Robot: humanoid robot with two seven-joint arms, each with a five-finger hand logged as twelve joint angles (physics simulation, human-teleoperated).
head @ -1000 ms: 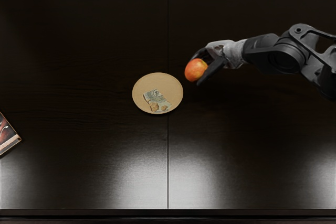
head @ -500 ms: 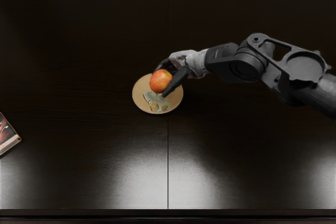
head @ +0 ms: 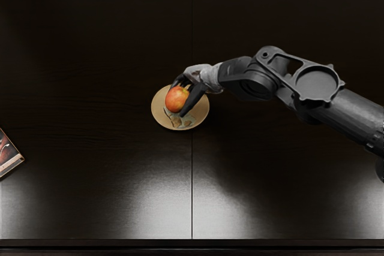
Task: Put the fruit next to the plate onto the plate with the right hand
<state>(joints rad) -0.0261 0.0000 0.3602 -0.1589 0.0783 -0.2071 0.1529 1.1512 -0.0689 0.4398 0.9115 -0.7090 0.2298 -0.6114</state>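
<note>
We held the fruit over the plate, our right hand curled around it, low enough, we judged, to release gently.

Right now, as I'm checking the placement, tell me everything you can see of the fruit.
The fruit is round and apple-like, with smooth skin that is red shading to orange-yellow. It shows over the upper middle of the round tan plate. Whether it rests on the plate or hangs just above it cannot be told. The right hand grasps it from the upper right, with dark fingers curled along its right side and top. Nothing else touches it.
</note>
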